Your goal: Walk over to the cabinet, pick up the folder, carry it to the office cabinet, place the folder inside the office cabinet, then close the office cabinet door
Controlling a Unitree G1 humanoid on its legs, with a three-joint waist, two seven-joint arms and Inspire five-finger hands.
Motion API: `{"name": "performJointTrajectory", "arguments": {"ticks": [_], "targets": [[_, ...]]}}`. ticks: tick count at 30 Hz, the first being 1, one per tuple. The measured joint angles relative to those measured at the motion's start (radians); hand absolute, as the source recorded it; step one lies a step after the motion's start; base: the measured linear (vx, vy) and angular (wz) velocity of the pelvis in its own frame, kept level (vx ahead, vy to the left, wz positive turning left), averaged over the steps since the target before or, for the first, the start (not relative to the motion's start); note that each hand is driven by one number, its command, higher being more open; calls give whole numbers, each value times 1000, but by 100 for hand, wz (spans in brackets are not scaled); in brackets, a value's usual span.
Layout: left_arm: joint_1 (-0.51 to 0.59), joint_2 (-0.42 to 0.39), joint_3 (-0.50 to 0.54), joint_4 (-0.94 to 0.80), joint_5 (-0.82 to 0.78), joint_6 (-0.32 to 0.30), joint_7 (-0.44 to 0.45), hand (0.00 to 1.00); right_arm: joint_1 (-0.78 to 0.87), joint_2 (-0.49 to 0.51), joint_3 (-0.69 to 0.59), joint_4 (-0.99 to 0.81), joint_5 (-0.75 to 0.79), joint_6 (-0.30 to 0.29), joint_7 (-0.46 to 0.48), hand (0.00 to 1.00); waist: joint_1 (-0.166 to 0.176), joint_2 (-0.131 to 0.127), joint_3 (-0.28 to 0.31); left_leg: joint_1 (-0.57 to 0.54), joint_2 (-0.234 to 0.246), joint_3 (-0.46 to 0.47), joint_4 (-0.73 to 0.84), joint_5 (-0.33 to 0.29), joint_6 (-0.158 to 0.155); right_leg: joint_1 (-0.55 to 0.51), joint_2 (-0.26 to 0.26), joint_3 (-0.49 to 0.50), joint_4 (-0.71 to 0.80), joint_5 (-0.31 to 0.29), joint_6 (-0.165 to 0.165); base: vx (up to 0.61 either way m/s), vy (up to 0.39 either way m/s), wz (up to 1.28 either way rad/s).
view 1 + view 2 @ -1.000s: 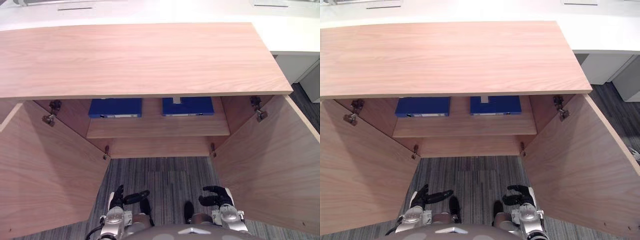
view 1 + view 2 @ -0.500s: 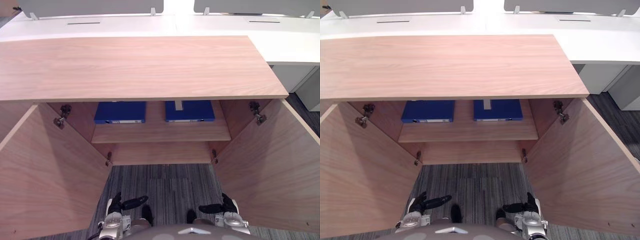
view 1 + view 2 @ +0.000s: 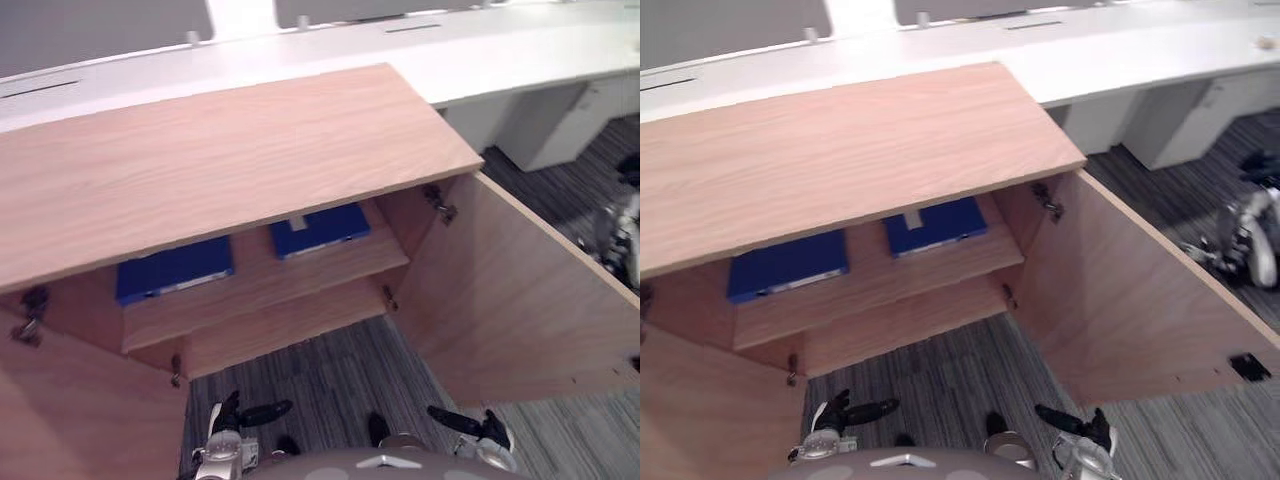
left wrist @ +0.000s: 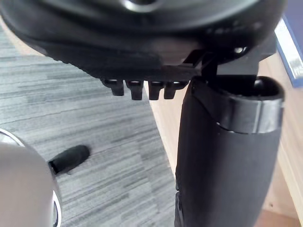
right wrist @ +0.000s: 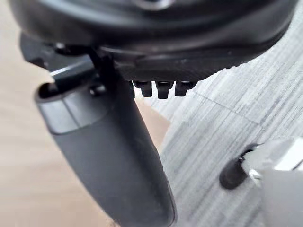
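Note:
Two blue folders lie flat on the upper shelf [image 3: 270, 290] of the wooden cabinet [image 3: 220, 160], one on the left [image 3: 175, 270] and one on the right [image 3: 320, 230]. Both cabinet doors stand open. My left hand [image 3: 245, 412] hangs low over the carpet in front of the cabinet, open and empty, with its fingers [image 4: 142, 89] straight. My right hand [image 3: 465, 425] is low by the right door, also open and empty, fingers [image 5: 163, 89] straight. A corner of a blue folder [image 4: 291, 52] shows past the left hand's thumb.
The right door [image 3: 510, 300] swings out wide beside my right hand; the left door [image 3: 70, 400] stands out at the lower left. A long white desk [image 3: 500, 50] runs behind the cabinet. Some grey and white equipment [image 3: 1245, 230] stands on the carpet at the far right.
The camera has turned, so the cabinet now sits at a slant. My right hand's fingers have gone from curled to straight. The folders have stayed on the shelf.

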Motion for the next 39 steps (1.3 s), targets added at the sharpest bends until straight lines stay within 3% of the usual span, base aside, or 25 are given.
{"name": "performJointTrajectory", "arguments": {"ticks": [6, 12, 20, 24, 33, 39], "targets": [[6, -21, 33, -36, 4, -1, 3, 100, 24, 15, -54, -208, 52, -24, -62, 100, -35, 9, -10, -1, 33, 103, 91, -67, 5, -51, 34, 71, 28, 15, -6, 36, -30, -75], [-2, -59, 37, -100, 11, -6, 2, 100, -9, -4, -82, -373, 47, -42, -80, 100, -42, 26, -12, -5, 38, 181, 118, -94, -1, -97, 51, 149, 44, 27, 7, -21, -31, -42], [31, -38, -16, -84, 36, -13, -17, 100, -125, -189, -52, -376, 6, -43, -56, 100, -47, 53, 3, -39, 33, 169, 137, -93, -1, -122, 44, 149, 22, 47, 14, -28, -27, -3], [51, -13, -23, -60, 41, -15, -24, 100, -157, -262, 2, -374, -3, -53, -30, 100, -46, 49, 7, -47, 31, 119, 137, -91, 2, -117, 41, 138, 10, 55, 17, 7, -32, 8], [57, 17, -52, -54, 42, -25, -27, 100, -182, -281, 58, -338, -31, -53, -2, 100, -45, 45, 7, -62, 24, 56, 137, -85, 11, -92, 20, 78, -22, 73, 17, 15, -12, 16], [57, 25, -59, -37, 47, -25, -28, 100, -177, -284, 73, -337, -37, -52, 0, 100, -50, 29, 12, -62, 16, 35, 132, -79, 18, -88, 12, 65, -29, 75, 18, 1, -5, 5]]}}
